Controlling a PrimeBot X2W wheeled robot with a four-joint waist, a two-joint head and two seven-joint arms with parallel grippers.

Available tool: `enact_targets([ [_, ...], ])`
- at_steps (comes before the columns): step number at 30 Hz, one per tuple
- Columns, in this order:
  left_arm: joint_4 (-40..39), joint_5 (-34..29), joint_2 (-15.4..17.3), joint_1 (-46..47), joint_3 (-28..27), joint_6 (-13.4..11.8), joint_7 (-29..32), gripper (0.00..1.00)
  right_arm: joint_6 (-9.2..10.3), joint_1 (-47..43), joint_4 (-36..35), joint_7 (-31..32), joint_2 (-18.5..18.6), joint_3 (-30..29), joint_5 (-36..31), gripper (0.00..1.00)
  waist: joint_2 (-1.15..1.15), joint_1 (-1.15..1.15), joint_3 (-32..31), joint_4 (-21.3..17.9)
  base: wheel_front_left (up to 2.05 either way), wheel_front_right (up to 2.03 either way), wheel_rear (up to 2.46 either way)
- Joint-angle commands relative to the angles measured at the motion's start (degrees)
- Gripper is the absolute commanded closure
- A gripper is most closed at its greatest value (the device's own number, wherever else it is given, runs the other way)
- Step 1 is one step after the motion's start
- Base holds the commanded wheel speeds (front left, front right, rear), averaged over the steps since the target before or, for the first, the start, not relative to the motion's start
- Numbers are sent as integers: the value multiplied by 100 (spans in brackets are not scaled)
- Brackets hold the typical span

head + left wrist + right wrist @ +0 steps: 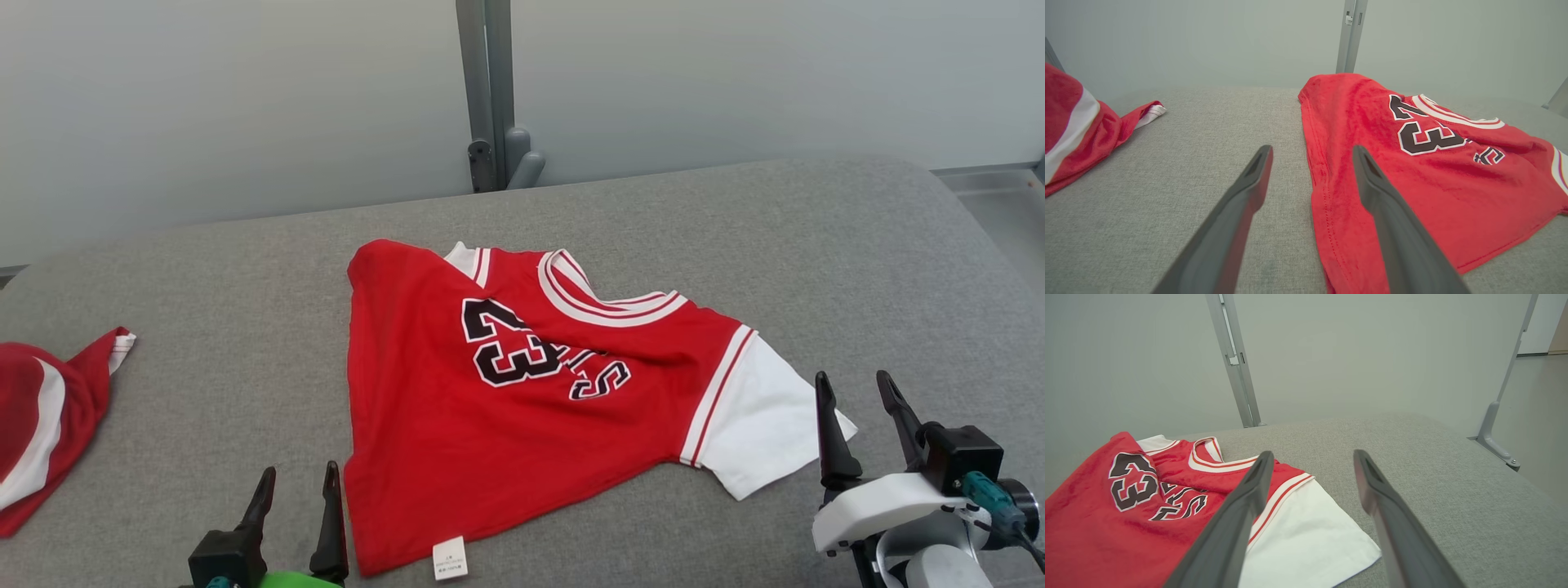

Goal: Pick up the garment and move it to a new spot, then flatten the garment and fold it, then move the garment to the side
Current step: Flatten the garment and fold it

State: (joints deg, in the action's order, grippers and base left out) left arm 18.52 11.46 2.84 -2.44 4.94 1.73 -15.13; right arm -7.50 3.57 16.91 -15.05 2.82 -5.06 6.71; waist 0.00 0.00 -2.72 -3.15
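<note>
Your left gripper [300,469] hangs released and empty at the worktop's [204,286] near edge, just beside the red garment's [457,441] left side. Your right gripper [853,377] is also released and empty, by the garment's white sleeve [767,425]. Garment lies mid-worktop, partly flattened, number up. Another red cloth [41,416] sits at the left edge.

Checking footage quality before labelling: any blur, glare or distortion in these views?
Head view: soft even light, red jersey sharp, no glare. Left wrist view: left pincer looms large, wide-angle stretch. Right wrist view: white sleeve bright, not glaring.
</note>
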Motion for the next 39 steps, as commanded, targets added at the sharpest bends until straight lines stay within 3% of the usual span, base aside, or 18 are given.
enact_targets([
  [1, -32, -22, 12, -76, -31, -38, -2, 0, 2, -96, -31, -18, 20, 30, -89, 0, 0, 0, -33, 27, 0, 0, 0],
  [28, -54, -93, 11, 78, -33, -22, -2, 0, 2, -215, -195, -18, 24, 624, -438, 0, 0, 0, 96, 194, 0, 0, 0],
  [39, 787, 580, 12, 167, 478, 327, -1, 0, 2, -139, -28, -18, 21, 419, -351, 0, 0, 0, 315, 96, 0, 0, 0],
])
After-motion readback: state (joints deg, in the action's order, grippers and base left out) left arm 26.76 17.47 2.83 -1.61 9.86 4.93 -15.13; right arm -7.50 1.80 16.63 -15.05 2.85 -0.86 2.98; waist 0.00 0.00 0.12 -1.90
